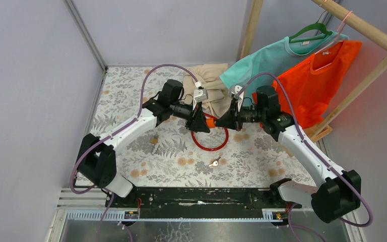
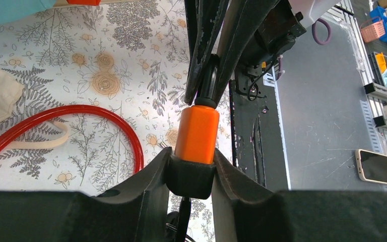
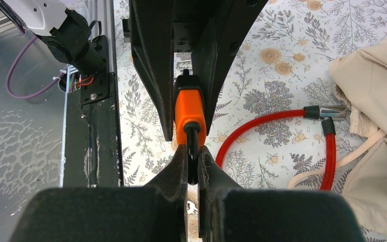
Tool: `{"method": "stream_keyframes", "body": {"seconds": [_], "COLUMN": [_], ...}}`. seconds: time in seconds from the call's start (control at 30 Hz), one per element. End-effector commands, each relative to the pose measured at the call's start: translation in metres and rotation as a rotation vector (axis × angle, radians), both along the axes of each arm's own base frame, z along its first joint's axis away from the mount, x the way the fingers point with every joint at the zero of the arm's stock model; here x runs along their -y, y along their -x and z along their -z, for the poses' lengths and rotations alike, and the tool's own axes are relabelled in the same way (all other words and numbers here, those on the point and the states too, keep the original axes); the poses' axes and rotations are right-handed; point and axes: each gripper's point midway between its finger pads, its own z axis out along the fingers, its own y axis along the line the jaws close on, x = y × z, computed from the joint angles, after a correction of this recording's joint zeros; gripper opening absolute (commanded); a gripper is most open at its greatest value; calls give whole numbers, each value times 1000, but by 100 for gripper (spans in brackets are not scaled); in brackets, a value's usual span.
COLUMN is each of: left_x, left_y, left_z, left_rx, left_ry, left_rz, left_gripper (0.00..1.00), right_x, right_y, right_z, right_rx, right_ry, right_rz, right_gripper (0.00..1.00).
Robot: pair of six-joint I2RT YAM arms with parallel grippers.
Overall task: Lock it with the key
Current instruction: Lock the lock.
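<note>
While the orange lock barrel (image 1: 209,122) hangs over the middle of the worktop (image 1: 262,156), long axis parallel to the near edge, your left pincer (image 2: 190,174) clamping one end and right pincer (image 3: 192,161) its black stub (image 2: 209,83), the key (image 1: 214,162) lies loose nearer that edge, between both arms.

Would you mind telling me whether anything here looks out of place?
Yes: the key lies loose on the table, just on the near side of the red cable. The left gripper and right gripper both clamp the orange lock, so neither holds the key the task needs.
</note>
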Motion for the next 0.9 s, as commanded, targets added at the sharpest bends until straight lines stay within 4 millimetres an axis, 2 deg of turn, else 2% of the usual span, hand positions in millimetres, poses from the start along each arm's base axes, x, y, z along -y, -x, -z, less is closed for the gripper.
{"method": "stream_keyframes", "body": {"seconds": [0.0,0.27,0.5,0.87], "left_x": [22,32,47,49], "left_y": [11,5,11,13], "left_z": [-51,-57,-51,-57], "left_rx": [168,180,188,227], "left_ry": [143,139,104,113], "left_rz": [95,78,117,134], "left_gripper": [0,0,0,0], "right_x": [-17,-24,-31,-44], "right_y": [9,16,24,34], "right_z": [-13,-17,-10,2], "right_rx": [82,25,19,31], "right_ry": [-44,-109,-101,-79], "right_rz": [-109,-134,-154,-183], "right_gripper": [0,0,0,0]}}
